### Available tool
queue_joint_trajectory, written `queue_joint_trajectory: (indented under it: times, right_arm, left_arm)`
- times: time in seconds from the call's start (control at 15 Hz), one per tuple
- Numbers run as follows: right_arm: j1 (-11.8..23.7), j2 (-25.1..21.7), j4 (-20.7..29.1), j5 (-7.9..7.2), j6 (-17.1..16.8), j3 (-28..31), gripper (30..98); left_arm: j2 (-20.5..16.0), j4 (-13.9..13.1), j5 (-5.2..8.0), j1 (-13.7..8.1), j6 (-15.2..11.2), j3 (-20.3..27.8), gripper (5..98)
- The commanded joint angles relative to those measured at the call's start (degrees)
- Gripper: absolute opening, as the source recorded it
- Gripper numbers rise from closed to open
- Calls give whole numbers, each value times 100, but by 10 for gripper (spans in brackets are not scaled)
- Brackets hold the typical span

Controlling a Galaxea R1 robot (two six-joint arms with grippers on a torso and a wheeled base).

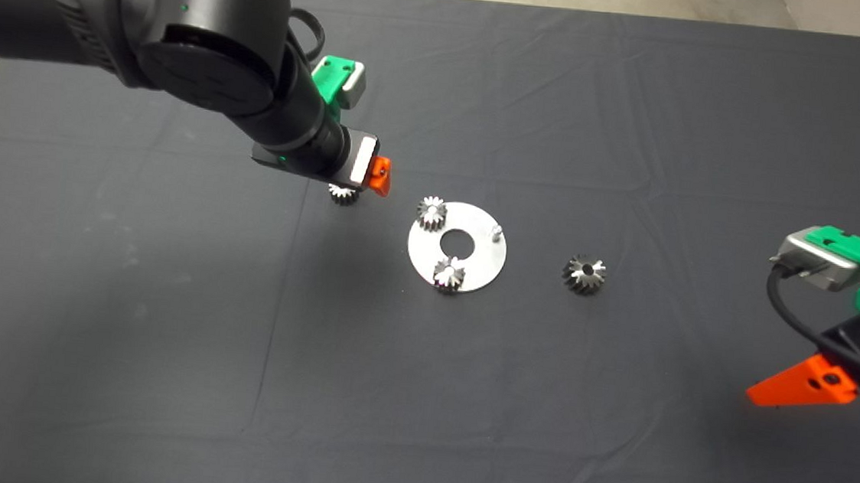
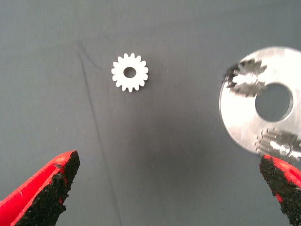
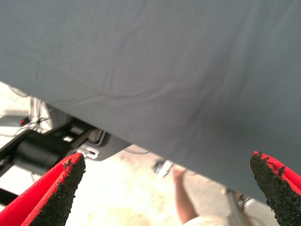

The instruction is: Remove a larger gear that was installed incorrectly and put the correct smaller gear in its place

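The smaller gear [image 1: 342, 194] lies loose on the mat just left of the round steel plate [image 1: 478, 264]; in the left wrist view it [image 2: 130, 72] lies flat, bore up. My left gripper [image 1: 362, 182] hovers over it, open and empty [image 2: 164, 188], fingers [image 2: 47, 188] wide apart and not touching it. Two matching small gears [image 1: 431, 212] [image 1: 448, 274] sit on the plate, and one peg [image 1: 497, 234] stands bare. The larger gear [image 1: 584, 274] lies on the mat right of the plate. My right gripper [image 1: 787, 385] waits at the lower right, open and empty [image 3: 164, 188].
The dark mat [image 1: 163, 313] covers the table. The right wrist view shows the mat's edge [image 3: 141, 136], floor beyond with black equipment [image 3: 42, 150], and a person's leg [image 3: 181, 200].
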Motion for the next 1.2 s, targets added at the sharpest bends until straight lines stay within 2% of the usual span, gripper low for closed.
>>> queue_joint_trajectory:
  times: [0.0,0.13,0.2,0.27,0.33,0.47,0.53,0.6,0.87,0.93,1.07,1.13]
  right_arm:
    - [254,193,213,46,63,22,923]
    - [325,301,213,46,72,22,925]
    - [334,333,220,55,72,22,963]
    - [343,333,213,55,72,22,973]
    - [343,342,221,55,72,31,977]
    - [343,290,222,55,81,31,977]
    - [343,281,222,46,81,31,977]
    - [343,283,222,49,81,31,977]
    - [352,281,222,38,81,31,977]
    - [352,281,222,43,81,31,977]
    - [352,281,222,38,81,31,977]
    - [352,272,222,38,81,31,977]
  left_arm:
    - [5,146,39,92,-34,-54,983]
    - [-3,307,39,148,-65,-71,983]
    - [5,424,37,318,-41,-219,983]
    - [14,582,23,519,0,-446,983]
    - [6,709,30,632,1,-599,983]
    - [155,849,4,681,27,-871,983]
    - [320,912,4,780,78,-1215,983]
    - [419,954,4,976,247,-1561,983]
    - [533,963,-31,1032,327,-1820,983]
    - [568,963,-120,1054,335,-1953,983]
    - [559,955,-417,1067,344,-2040,983]
    - [559,955,-486,1076,362,-2097,983]
